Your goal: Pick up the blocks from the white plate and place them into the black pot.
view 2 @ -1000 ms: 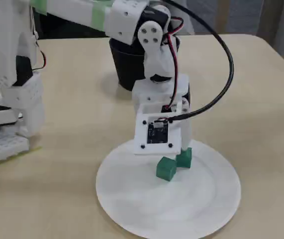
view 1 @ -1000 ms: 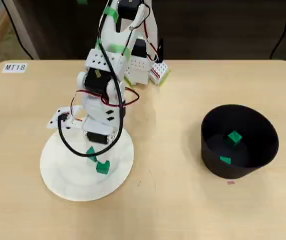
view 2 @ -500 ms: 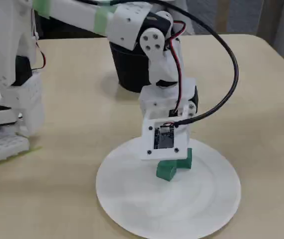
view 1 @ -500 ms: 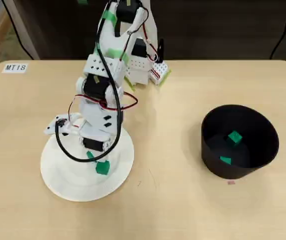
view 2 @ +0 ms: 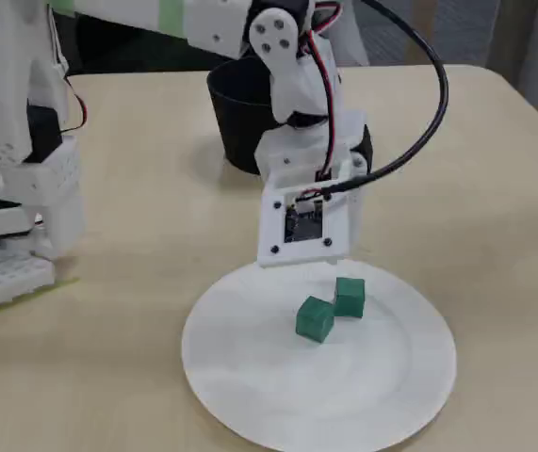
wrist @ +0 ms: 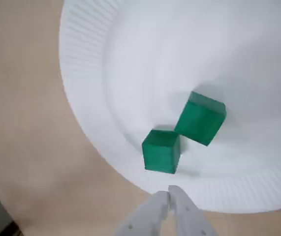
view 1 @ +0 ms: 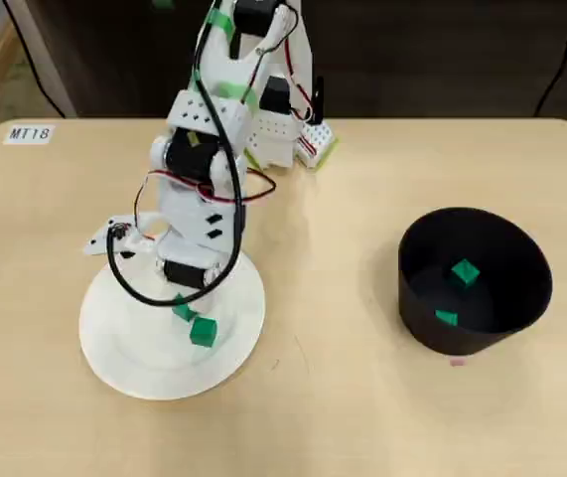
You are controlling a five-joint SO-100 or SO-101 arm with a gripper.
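Two green blocks lie side by side on the white plate [view 1: 129, 348]: one block [wrist: 161, 151] near the rim, the other block [wrist: 201, 118] touching its corner. Both blocks also show in the fixed view, one [view 2: 315, 318] nearer and one [view 2: 349, 296] behind it, on the plate [view 2: 325, 400]. My gripper [wrist: 169, 192] hangs above the plate's rim, shut, with nothing between its fingers and clear of the blocks. The black pot [view 1: 521, 298] stands on the right of the overhead view and holds two more green blocks, one [view 1: 465, 271] and another [view 1: 446, 318].
The arm's base [view 1: 275, 134] sits at the table's far edge, with a label "MT18" [view 1: 31, 133] at the far left corner. In the fixed view the pot [view 2: 236, 122] is partly hidden behind the arm, and the base [view 2: 24, 198] stands at the left.
The gripper has risen off the plate and drawn back slightly. Both green blocks stay where they lay on the plate.
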